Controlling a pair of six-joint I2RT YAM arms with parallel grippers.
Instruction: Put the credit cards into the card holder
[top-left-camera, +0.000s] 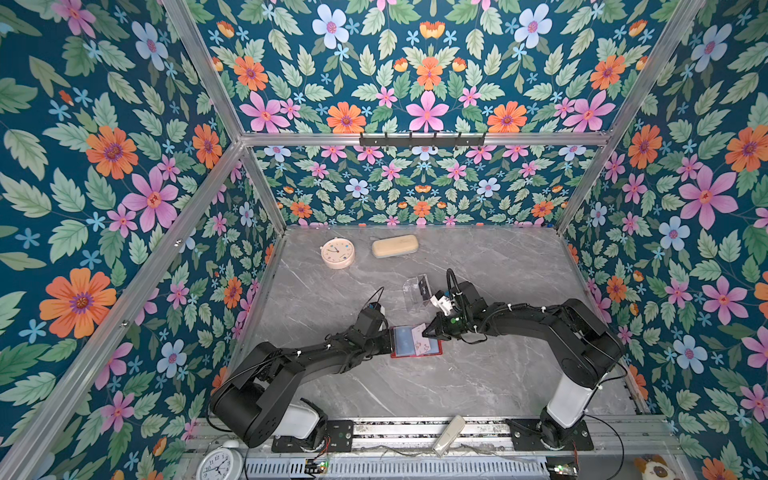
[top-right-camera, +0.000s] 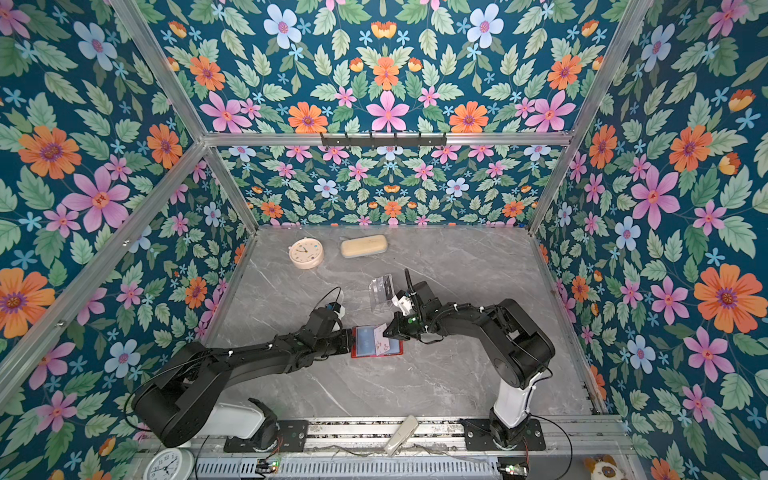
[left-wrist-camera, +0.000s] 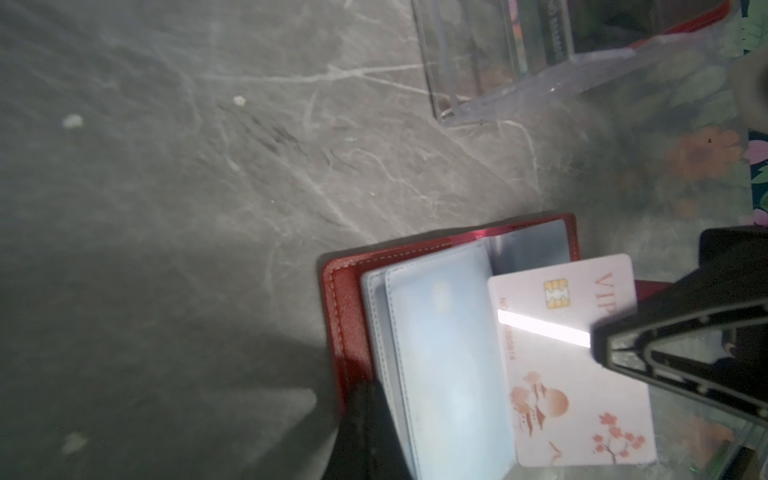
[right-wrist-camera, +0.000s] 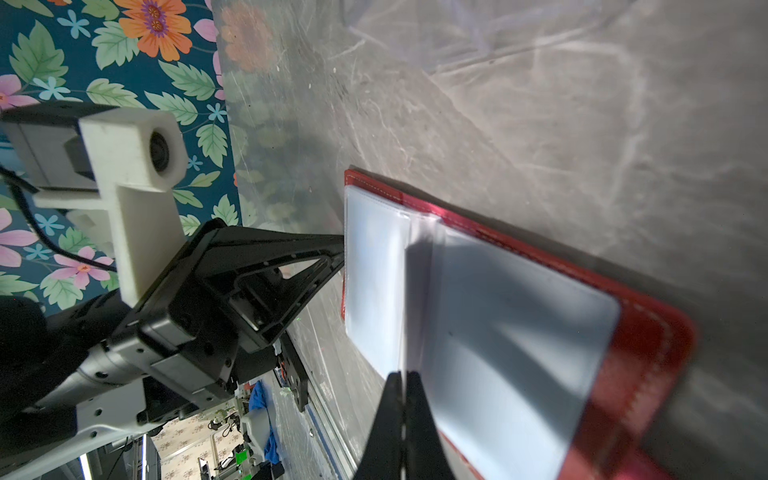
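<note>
A pink VIP card (left-wrist-camera: 573, 374) is clamped in the right hand (right-wrist-camera: 403, 376) above the open red card holder (left-wrist-camera: 345, 307), whose edge is met by the closed left hand (right-wrist-camera: 338, 253). Insertion is judged underway; alignment with a clear sleeve (left-wrist-camera: 440, 357) is needed next.

Both top views look down from high up at the front of the table (top-left-camera: 457, 382), facing the back wall (top-left-camera: 415, 187). They sit side by side and show almost the same whole scene. The left wrist camera looks from very close at the red card holder (left-wrist-camera: 345, 316). The right wrist camera is close too and sees that card holder (right-wrist-camera: 648, 357) from the other side.
</note>
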